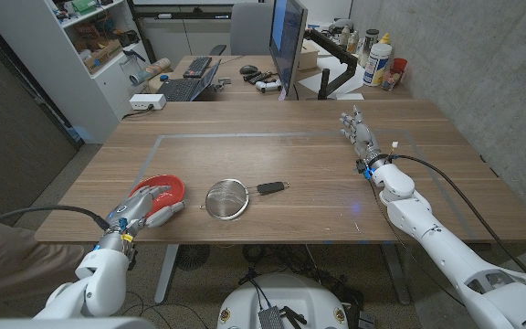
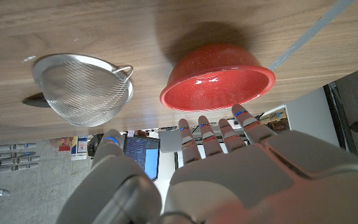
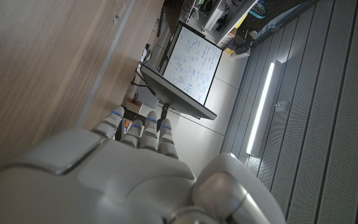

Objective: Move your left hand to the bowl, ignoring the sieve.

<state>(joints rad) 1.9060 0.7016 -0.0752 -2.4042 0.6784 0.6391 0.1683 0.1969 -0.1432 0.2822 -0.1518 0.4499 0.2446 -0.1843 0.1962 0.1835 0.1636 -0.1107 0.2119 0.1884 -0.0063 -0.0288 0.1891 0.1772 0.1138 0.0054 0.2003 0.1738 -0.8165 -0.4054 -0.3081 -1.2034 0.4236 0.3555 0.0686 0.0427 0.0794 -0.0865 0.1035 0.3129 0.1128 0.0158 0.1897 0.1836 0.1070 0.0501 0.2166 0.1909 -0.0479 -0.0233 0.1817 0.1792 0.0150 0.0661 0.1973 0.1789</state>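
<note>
The left hand, fingers spread and holding nothing, hovers at the red bowl near the table's front left, and should settle straight onto it, avoiding the sieve beside.

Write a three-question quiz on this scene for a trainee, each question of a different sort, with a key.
1. True or false: the left hand is at the red bowl.
2. Which thing lies between the bowl and the right hand on the wooden table? A) the sieve B) a mug C) a plate
3. Fill in: in the left wrist view the left hand's fingers reach toward the bowl's ____.

Key:
1. True; in the head view it lies over the bowl's near side.
2. A; its dark handle points toward the right hand.
3. rim
</note>
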